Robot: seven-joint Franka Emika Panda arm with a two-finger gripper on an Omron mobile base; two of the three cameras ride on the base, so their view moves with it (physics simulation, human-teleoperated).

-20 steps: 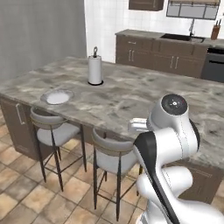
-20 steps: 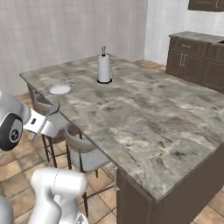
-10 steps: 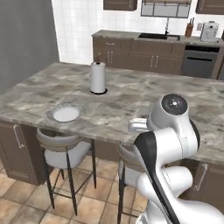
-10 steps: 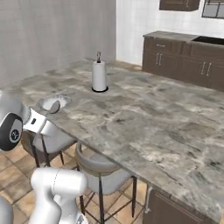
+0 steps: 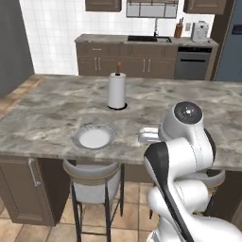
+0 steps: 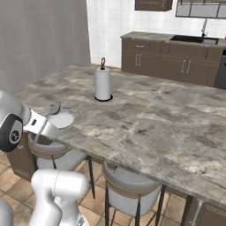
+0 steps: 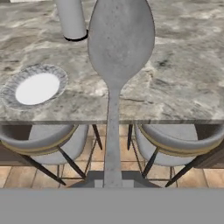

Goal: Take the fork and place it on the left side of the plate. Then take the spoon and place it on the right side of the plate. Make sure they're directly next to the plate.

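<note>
The pincer [image 7: 112, 183] is clamped on the spoon [image 7: 119, 65], gripping the low end of its thin straight handle so the round, matte grey bowl stands up large before the hand camera. In the right base view the spoon [image 6: 47, 117] shows as a slim grey stick rising from the hand, its bowl just at the near edge of the table [image 6: 167, 119], touching nothing there. The table is a broad island with a veined grey-brown marble top, smooth and faintly glossy, on dark wood panelling. A round plate [image 5: 94, 137] with a mottled grey rim and a plain white centre lies close to the table's near edge, toward the near left corner; from the hand view the plate [image 7: 36, 86] sits to the left of the spoon, apart from it. Further in, near the middle of the table, a white cylindrical paper-towel roll [image 5: 116, 90] stands upright on a dark round base. Two padded grey stools [image 7: 41, 139] with thin dark legs are tucked under the near edge, over a terracotta tile floor [image 6: 17, 178].
</note>
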